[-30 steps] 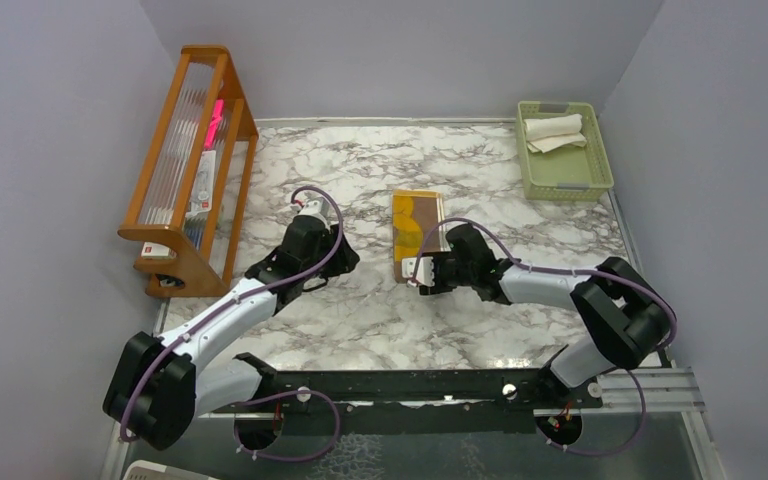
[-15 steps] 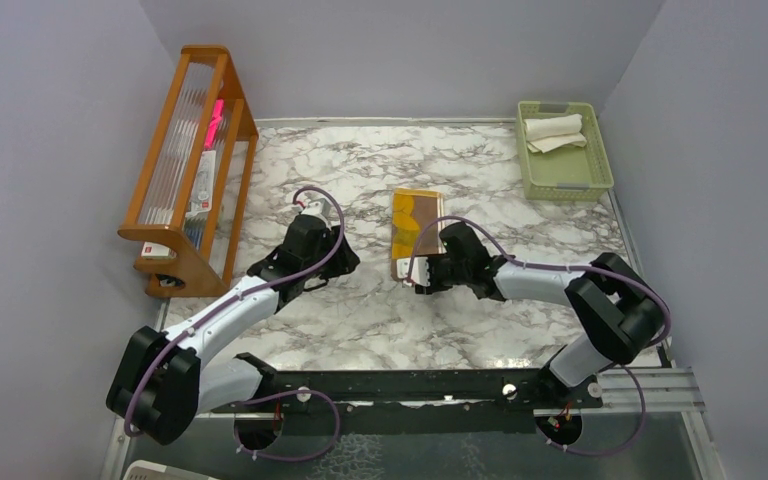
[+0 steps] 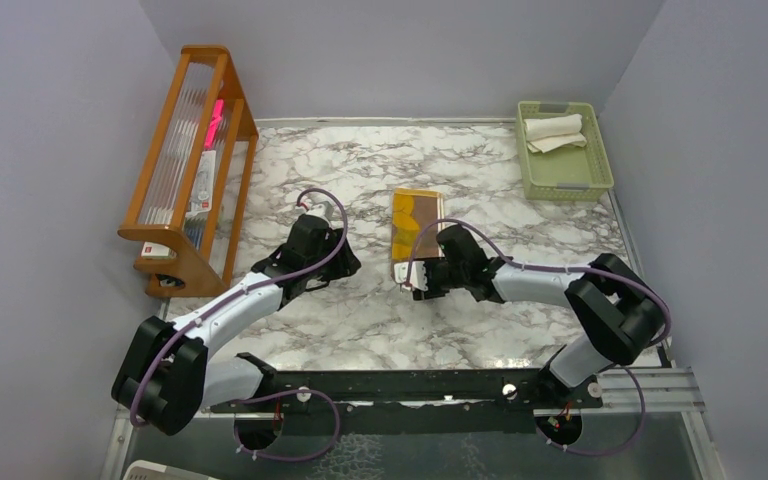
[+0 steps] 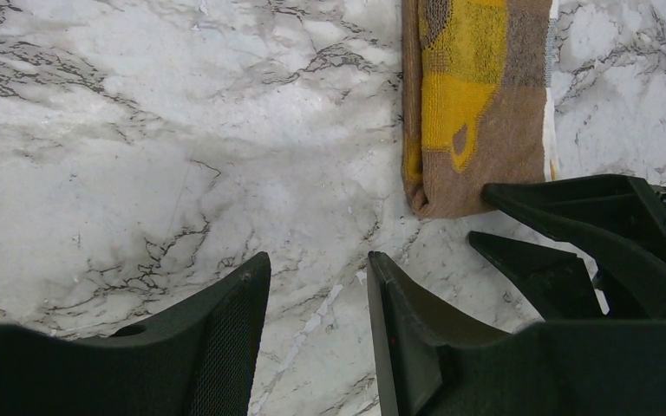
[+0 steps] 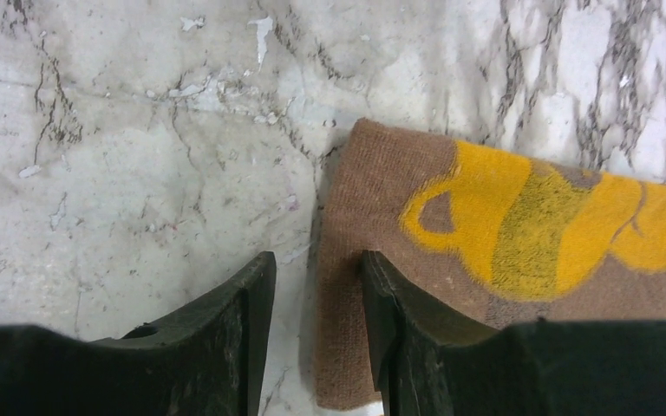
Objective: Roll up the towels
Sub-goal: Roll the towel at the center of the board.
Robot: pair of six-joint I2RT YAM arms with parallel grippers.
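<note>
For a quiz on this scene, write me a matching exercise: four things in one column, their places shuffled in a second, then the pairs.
1. brown-and-yellow towel
2. white towel
3. left gripper
4. wooden rack

A. in the green basket
B. at the left edge of the table
C. lying flat mid-table
D. over bare marble, left of the patterned towel

Pairs: 1-C, 2-A, 3-D, 4-B
</note>
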